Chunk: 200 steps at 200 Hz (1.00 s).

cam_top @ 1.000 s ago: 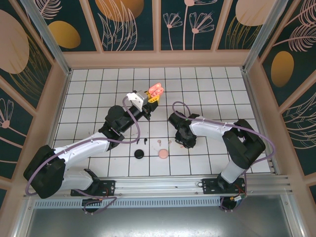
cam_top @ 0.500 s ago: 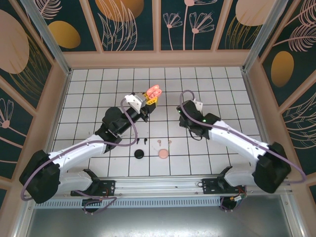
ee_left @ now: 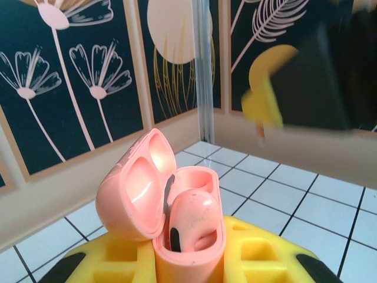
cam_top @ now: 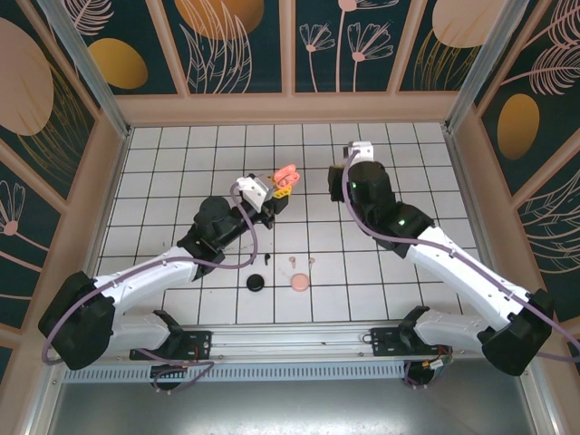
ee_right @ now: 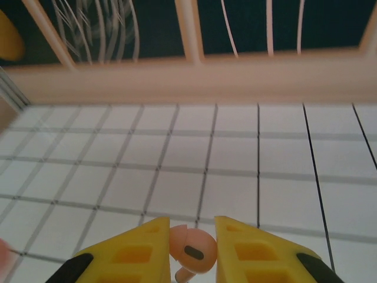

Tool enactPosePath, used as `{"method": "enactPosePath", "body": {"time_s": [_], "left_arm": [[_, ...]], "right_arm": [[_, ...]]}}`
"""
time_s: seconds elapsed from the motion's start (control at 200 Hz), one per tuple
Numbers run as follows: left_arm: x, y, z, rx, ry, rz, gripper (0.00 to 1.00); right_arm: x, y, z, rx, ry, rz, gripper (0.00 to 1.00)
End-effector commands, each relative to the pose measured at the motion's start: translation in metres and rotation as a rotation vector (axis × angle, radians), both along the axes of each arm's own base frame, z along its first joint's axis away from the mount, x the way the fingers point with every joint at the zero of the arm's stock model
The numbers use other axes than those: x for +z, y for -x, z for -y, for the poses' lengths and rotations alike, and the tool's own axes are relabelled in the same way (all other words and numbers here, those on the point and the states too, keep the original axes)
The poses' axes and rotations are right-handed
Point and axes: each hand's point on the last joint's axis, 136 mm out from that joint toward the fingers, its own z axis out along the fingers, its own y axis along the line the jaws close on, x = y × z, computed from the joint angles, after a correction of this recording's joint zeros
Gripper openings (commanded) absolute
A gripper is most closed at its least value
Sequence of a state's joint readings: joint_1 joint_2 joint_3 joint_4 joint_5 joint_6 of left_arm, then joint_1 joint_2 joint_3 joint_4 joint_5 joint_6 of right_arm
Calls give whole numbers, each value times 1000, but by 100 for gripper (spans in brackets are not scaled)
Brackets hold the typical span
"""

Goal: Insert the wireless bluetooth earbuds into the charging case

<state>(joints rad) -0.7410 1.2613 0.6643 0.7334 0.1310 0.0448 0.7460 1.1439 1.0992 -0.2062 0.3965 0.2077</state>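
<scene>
My left gripper [ee_left: 188, 262] is shut on an open coral-pink charging case [ee_left: 194, 259], held above the table with its lid [ee_left: 132, 186] swung left. One coral-pink earbud [ee_left: 191, 221] sits in the case; the slot beside it looks empty. In the top view the case [cam_top: 285, 172] is at mid-table, with my right arm [cam_top: 367, 186] just to its right. My right gripper [ee_right: 192, 227] is shut on a second coral-pink earbud [ee_right: 191, 250], pinched between its yellow fingers [ee_right: 135, 253], stem down.
On the tiles near the front lie a black round case [cam_top: 256, 284], a pale pink round case [cam_top: 298, 284], a black earbud [cam_top: 269, 261] and two pale pink earbuds [cam_top: 292, 263]. Wooden walls ring the table.
My right arm has lifted from the tiles by the loose earbuds and swung back toward the far wall, ending beside the held case. The left gripper with the case sank slightly.
</scene>
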Motion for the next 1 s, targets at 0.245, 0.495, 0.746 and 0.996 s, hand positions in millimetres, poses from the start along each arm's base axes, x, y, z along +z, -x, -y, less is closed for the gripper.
{"method": "enactPosePath", "body": {"time_s": [0.245, 0.495, 0.746, 0.996], "left_arm": [[15, -4, 18, -54, -16, 21, 0], [22, -7, 26, -73, -9, 21, 0], [27, -7, 26, -76, -1, 25, 0], [29, -7, 25, -71, 1, 30, 0]], "right_arm": [[88, 8, -57, 342, -34, 180, 22], [78, 9, -63, 402, -11, 166, 21], [55, 9, -68, 450, -8, 108, 21], [34, 11, -71, 470, -3, 58, 21]]}}
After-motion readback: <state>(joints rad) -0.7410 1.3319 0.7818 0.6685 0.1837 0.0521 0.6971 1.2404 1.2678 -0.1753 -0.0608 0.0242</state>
